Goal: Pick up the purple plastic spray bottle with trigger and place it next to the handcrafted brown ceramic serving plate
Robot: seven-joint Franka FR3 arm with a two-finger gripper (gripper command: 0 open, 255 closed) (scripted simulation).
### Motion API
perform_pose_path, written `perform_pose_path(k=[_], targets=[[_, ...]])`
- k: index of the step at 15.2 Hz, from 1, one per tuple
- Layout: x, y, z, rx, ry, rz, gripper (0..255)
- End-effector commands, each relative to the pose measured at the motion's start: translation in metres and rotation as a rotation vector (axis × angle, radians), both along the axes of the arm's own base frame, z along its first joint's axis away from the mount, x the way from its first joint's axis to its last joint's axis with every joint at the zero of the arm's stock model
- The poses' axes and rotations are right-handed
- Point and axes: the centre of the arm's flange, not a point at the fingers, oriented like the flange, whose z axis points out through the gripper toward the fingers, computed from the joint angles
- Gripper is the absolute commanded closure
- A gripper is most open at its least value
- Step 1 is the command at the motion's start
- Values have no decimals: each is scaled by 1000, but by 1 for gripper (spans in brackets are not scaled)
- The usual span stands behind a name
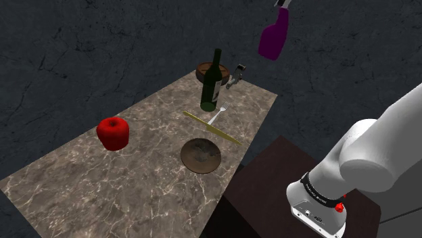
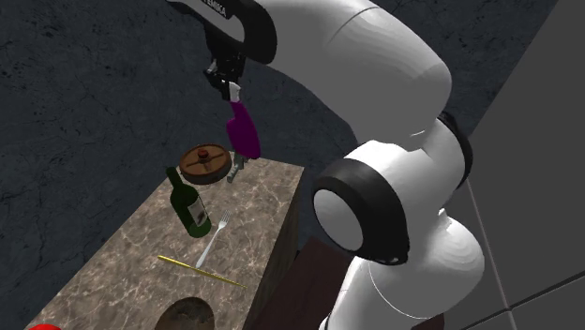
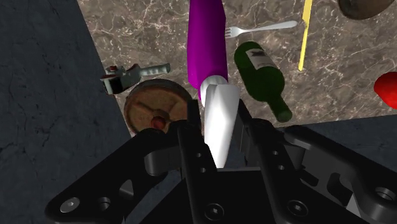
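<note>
The purple spray bottle (image 1: 274, 37) hangs high in the air above the far end of the marble table (image 1: 101, 182), its body pointing down. My gripper (image 3: 217, 124) is shut on its white trigger head (image 3: 219, 121), one black finger on each side. In the second exterior view the gripper (image 2: 228, 80) holds the bottle (image 2: 243, 131) above the table's far corner. The round brown plate (image 1: 201, 155) lies flat near the table's edge on the stand side, well away from the bottle; in the wrist view the plate (image 3: 366, 6) lies beyond the wine bottle and the fork.
A dark green wine bottle (image 1: 212, 84) stands at the far end, with a round brown wooden piece (image 1: 205, 69) and a small grey tool (image 1: 236, 76) behind it. A fork (image 1: 216, 116) and a yellow stick (image 1: 213, 128) lie between wine bottle and plate. A red apple (image 1: 113, 132) sits left.
</note>
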Motion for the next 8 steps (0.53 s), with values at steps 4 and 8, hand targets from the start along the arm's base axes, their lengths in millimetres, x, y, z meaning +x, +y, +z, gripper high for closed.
perform_pose_path(k=[4, 8], targets=[[5, 68, 0, 0, 0, -2, 255], [7, 121, 0, 0, 0, -2, 255]])
